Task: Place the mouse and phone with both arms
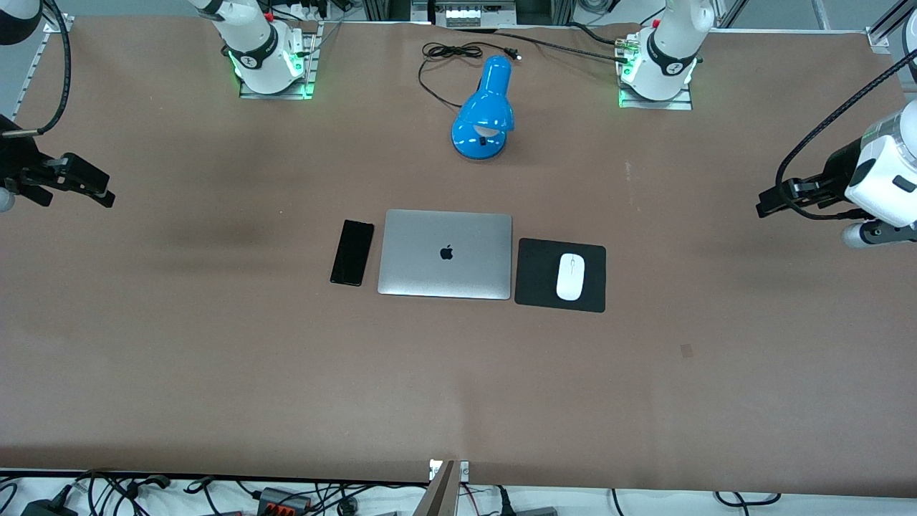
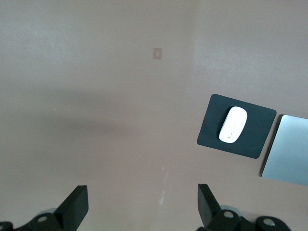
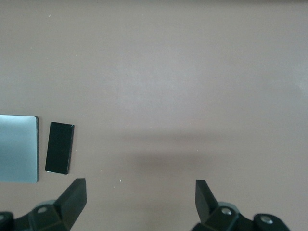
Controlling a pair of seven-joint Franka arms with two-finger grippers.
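The white mouse (image 1: pixel 571 276) (image 2: pixel 233 124) lies on a black mouse pad (image 1: pixel 541 276) (image 2: pixel 211 130), beside the closed silver laptop (image 1: pixel 445 253) toward the left arm's end of the table. The black phone (image 1: pixel 352 252) (image 3: pixel 59 147) lies flat beside the laptop toward the right arm's end. My left gripper (image 1: pixel 777 198) (image 2: pixel 142 204) hangs open and empty over bare table at the left arm's end, well away from the mouse. My right gripper (image 1: pixel 89 185) (image 3: pixel 140 199) hangs open and empty over bare table at the right arm's end, far from the phone.
A blue desk lamp (image 1: pixel 486 110) with a black cord (image 1: pixel 444 61) lies farther from the front camera than the laptop, between the two arm bases. The table (image 1: pixel 215 358) is covered in brown paper; a small patch (image 1: pixel 686 350) marks it.
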